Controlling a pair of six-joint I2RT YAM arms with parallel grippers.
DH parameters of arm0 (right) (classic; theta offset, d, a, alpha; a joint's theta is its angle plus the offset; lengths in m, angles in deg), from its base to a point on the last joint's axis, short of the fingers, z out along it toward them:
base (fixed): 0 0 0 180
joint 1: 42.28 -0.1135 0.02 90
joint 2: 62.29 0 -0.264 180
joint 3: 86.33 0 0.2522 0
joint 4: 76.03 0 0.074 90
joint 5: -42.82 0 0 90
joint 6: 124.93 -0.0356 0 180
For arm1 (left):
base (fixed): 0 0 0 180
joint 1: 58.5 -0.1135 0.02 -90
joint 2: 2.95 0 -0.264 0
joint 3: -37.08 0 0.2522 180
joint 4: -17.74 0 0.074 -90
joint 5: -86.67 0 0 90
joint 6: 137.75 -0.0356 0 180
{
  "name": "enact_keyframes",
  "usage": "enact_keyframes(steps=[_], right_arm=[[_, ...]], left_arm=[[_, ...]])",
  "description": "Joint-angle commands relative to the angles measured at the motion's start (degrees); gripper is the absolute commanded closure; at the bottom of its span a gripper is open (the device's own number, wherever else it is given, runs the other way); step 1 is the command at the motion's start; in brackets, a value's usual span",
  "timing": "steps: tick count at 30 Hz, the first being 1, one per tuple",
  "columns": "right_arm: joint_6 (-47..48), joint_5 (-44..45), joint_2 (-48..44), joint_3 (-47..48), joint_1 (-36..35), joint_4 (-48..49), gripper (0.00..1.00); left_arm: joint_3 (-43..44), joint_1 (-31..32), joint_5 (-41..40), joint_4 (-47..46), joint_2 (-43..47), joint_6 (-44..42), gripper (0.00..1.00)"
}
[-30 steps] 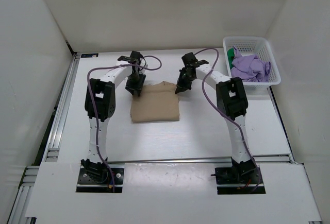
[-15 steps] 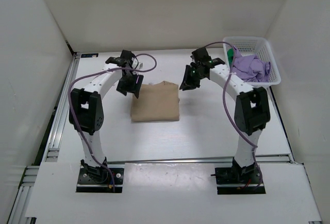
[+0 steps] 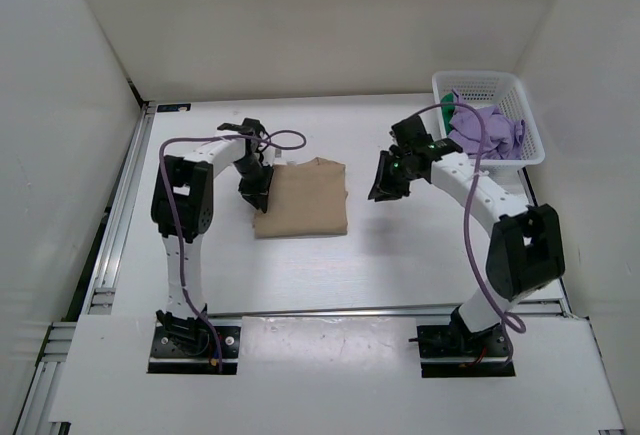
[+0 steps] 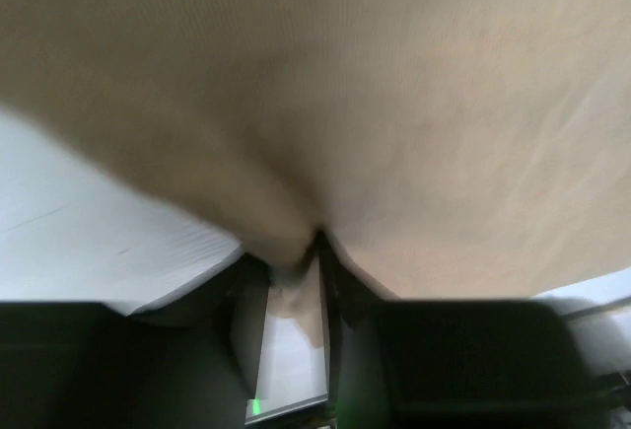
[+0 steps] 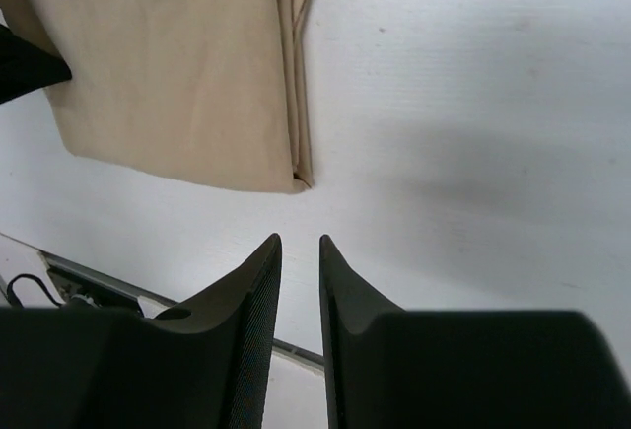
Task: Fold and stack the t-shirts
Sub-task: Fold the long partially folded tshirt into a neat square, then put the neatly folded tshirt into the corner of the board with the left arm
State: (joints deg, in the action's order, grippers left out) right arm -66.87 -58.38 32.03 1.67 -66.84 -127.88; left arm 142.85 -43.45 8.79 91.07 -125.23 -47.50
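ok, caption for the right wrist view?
Right claw, slightly open and empty, hovers over the table beside the folded tan shirt.

You see a shirt (image 3: pixel 305 200) of matt, finely knitted tan cloth on a smooth, matt white table (image 3: pixel 400 245). Far right, the basket (image 3: pixel 500 161) is white plastic lattice holding crumpled purple cloth (image 3: pixel 485 130). The right gripper (image 5: pixel 299 247) has matt black plastic fingers (image 5: pixel 251 291).

Bright, even light; a soft shadow lies right of the tan t-shirt (image 3: pixel 302 198), which looks blurred, probably unfocused, in the left wrist view.
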Motion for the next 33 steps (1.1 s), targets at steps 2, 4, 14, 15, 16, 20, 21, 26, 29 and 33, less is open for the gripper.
enact_keyframes(steps=[2,4,14,15,16,20,21,26,29,33], right_arm=[[-0.05,4.16,-6.43,-1.98,1.96,-1.29,0.74],[-0.05,5.31,-7.57,-1.29,2.58,-3.39,0.72],[1.01,9.35,-5.91,3.81,6.18,-6.12,0.71],[1.01,9.36,-5.91,4.42,6.71,-6.65,0.71],[1.01,9.36,-5.04,4.42,6.71,-6.65,0.71],[2.23,8.65,-1.35,7.76,7.24,-8.23,0.7],[2.24,8.65,-0.55,8.63,7.24,-9.71,0.7],[3.38,9.27,4.28,13.9,7.24,-12.28,0.7],[3.38,9.8,5.7,16.1,7.24,-13.77,0.7],[3.91,11.02,8.5,20.05,7.24,-17.72,0.7]], left_arm=[[1.6,-0.99,7.21,-0.68,-1.82,-0.25,0.88],[2.21,-1.51,7.74,-0.68,-2.35,-0.25,0.9],[11.87,-17.67,2.4,-0.16,-4.8,-0.25,0.9],[12.92,-20.73,1.86,-0.16,-5.68,-0.25,0.9],[15.28,-22.24,1.33,-0.16,-6.21,-0.25,0.9],[22.22,-29.45,-2.35,-1.39,-9.64,-0.25,0.9],[24.08,-30.68,-3.32,-1.91,-10.6,-0.25,0.9],[30.95,-33.94,-10.62,-7.69,-14.91,-0.25,0.9],[33.39,-33.94,-15.01,-12.62,-17.11,-0.25,0.9],[42.96,-33.94,-19.15,-15.44,-23.61,-0.25,0.9]])
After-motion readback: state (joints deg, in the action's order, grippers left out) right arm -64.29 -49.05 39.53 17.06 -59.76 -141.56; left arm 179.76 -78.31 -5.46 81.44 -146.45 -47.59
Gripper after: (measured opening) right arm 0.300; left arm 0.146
